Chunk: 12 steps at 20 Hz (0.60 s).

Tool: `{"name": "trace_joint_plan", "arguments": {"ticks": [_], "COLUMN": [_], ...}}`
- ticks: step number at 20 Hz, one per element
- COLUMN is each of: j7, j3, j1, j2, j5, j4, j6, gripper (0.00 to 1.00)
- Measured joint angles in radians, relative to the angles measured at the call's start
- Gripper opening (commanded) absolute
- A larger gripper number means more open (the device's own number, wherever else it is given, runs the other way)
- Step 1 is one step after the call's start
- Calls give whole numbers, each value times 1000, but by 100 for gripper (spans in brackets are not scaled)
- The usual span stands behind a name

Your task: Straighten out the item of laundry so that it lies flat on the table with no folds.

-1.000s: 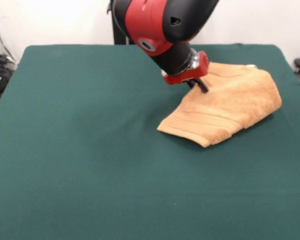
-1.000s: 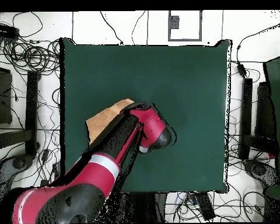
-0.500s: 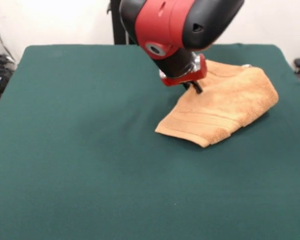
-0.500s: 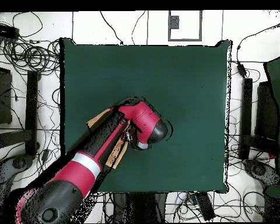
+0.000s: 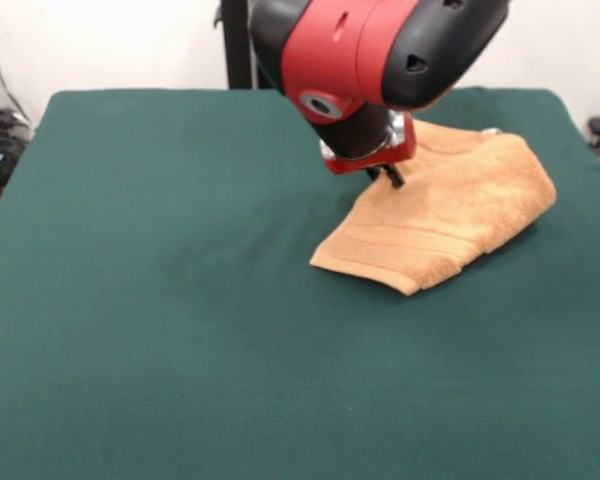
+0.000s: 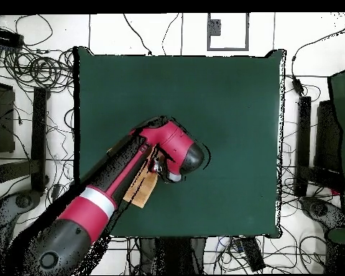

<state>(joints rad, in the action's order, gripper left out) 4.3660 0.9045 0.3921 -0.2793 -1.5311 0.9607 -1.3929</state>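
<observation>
The item of laundry, an orange-tan towel [image 5: 455,210], lies folded over itself on the right part of the green table [image 5: 160,260], with a woven band near its front-left edge. My gripper [image 5: 390,178] comes down at the towel's upper-left edge, and its dark tips touch the cloth. The red and black arm head hangs just above it. In the overhead view the arm covers most of the towel [image 6: 141,188], so only a strip shows beside it, near the table's [image 6: 226,100] lower left.
The towel's right corner lies close to the table's right edge [image 5: 580,150]. A black post [image 5: 235,45] stands behind the table. Cables and gear [image 6: 31,72] lie on the floor around it.
The arm head has swung a little rightward and lower in the front view. The towel's left and right corners have shifted slightly left.
</observation>
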Motion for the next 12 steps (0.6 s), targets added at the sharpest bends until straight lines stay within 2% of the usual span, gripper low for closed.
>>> {"name": "trace_joint_plan", "arguments": {"ticks": [3, 5, 12], "j7": [0, 0, 0], "j3": [51, 122, 210], "j1": [4, 15, 42], "j2": [-30, -72, -128], "j5": [54, 107, 112], "j4": [-1, -5, -30], "j6": [-19, -39, -42], "gripper": [0, 0, 0]}}
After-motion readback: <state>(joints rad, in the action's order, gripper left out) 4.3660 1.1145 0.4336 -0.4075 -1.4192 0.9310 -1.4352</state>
